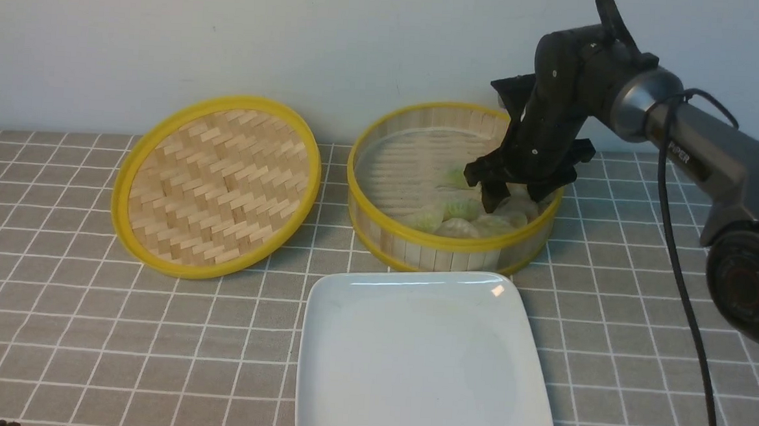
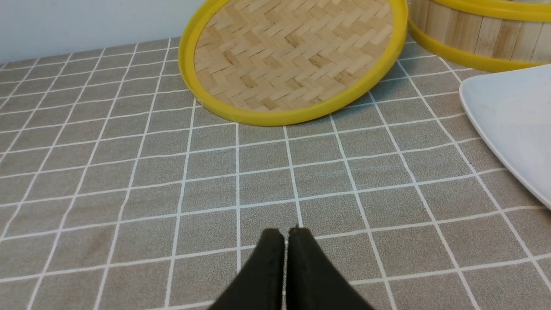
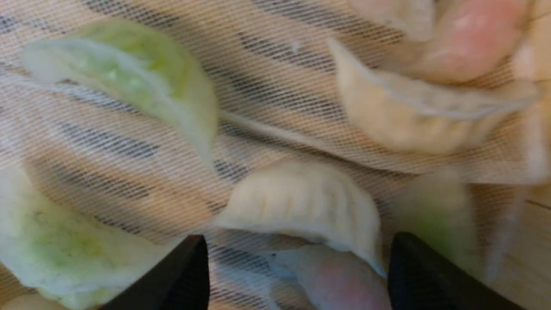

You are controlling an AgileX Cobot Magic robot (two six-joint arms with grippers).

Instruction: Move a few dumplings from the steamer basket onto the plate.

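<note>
1. Because the right gripper [image 1: 515,199] hangs inside the steamer basket [image 1: 416,250] with its jaws spread wide and empty, your biggest risk is a crowded pinch. In the right wrist view, its black fingers straddle a white dumpling [image 3: 301,202] that touches a pinkish dumpling [image 3: 335,280]. Closing may catch 2 at once or crush the soft pleats.
2. The gauze liner [image 3: 129,146] under the dumplings [image 1: 461,207] looks wrinkled. A fingertip driven too low may snag it and drag the whole cluster.
3. A slick skin may slip from the grip on the lift and fall onto the checked cloth [image 1: 87,327].
4. For room, the plate [image 1: 410,370] is your largest open target. It is bare and just in front of the basket, though I cannot tell whether the 2 touch.
5. The basket's upright wall is the edge to clear. The dumplings crowd its near right side, so go straight up before crossing.
6. The lid [image 1: 215,185] lies left of the basket, off your path.
7. The left gripper [image 2: 286,237] sits low over the cloth, its fingers pressed together on nothing, well apart from the work.
</note>
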